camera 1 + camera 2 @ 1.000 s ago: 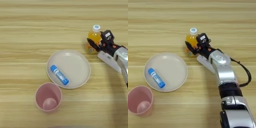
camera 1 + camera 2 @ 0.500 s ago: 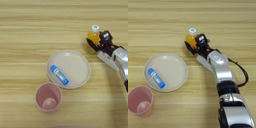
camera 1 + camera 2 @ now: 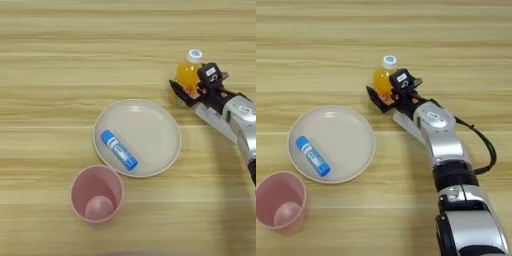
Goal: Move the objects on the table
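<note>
A small orange-juice bottle (image 3: 187, 74) with a white cap stands upright at the right of the table (image 3: 55, 60). My right gripper (image 3: 193, 84) is open around the bottle, one black finger at its lower left and the other at its right side. The silver forearm (image 3: 442, 145) comes in from the lower right. A round beige plate (image 3: 162, 125) lies in the middle, left of the bottle and below it. On the plate's left half lies a blue tube (image 3: 119, 149) with a white label, set diagonally.
A pink cup (image 3: 96, 194) stands upright just below the plate's left edge, almost touching it. A black cable (image 3: 487, 150) loops out to the right of the forearm.
The gripper has edged slightly left and the bottle between its fingers slightly right. Plate, tube and cup have not moved.
</note>
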{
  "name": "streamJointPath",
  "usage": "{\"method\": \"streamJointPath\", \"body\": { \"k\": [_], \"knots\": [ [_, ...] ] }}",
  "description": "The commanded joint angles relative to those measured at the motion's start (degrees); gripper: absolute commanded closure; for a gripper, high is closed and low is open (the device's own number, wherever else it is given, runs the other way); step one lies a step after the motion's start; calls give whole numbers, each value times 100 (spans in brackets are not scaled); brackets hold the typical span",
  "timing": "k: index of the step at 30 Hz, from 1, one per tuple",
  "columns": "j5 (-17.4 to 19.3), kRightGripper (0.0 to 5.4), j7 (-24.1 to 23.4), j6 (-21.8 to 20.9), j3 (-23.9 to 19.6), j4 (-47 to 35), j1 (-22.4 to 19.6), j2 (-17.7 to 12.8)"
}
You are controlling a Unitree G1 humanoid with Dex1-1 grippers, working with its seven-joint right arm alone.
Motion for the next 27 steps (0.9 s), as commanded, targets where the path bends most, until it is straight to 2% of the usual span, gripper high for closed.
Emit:
{"method": "streamJointPath", "body": {
  "k": [1,15,27],
  "knots": [
    [6,12,-118,-114,-55,-205,-452,-140],
    [49,5,-209,-169,-134,-240,-489,-150],
    [352,5,-169,-319,-350,-539,-525,-81]
  ]
}}
